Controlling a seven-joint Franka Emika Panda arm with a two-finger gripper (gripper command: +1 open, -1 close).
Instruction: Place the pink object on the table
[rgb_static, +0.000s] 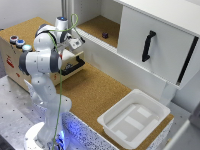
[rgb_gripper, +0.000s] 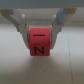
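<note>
In the wrist view my gripper (rgb_gripper: 40, 33) is shut on the pink object (rgb_gripper: 40, 43), a small reddish-pink block with dark marks on its face, held between the two fingers (rgb_gripper: 59, 24). A pale surface lies behind it. In the exterior view the gripper (rgb_static: 76, 43) hangs at the upper left, above the open drawer of the cork-topped box and beside a white ledge. The block itself is too small to make out there.
A white tray (rgb_static: 134, 118) stands on the table at the exterior view's right. A cork-topped box (rgb_static: 15, 55) with a black handle (rgb_static: 73, 67) is at the left. A small dark purple piece (rgb_static: 105, 35) lies on a raised cork shelf beside a white cabinet door (rgb_static: 150, 42).
</note>
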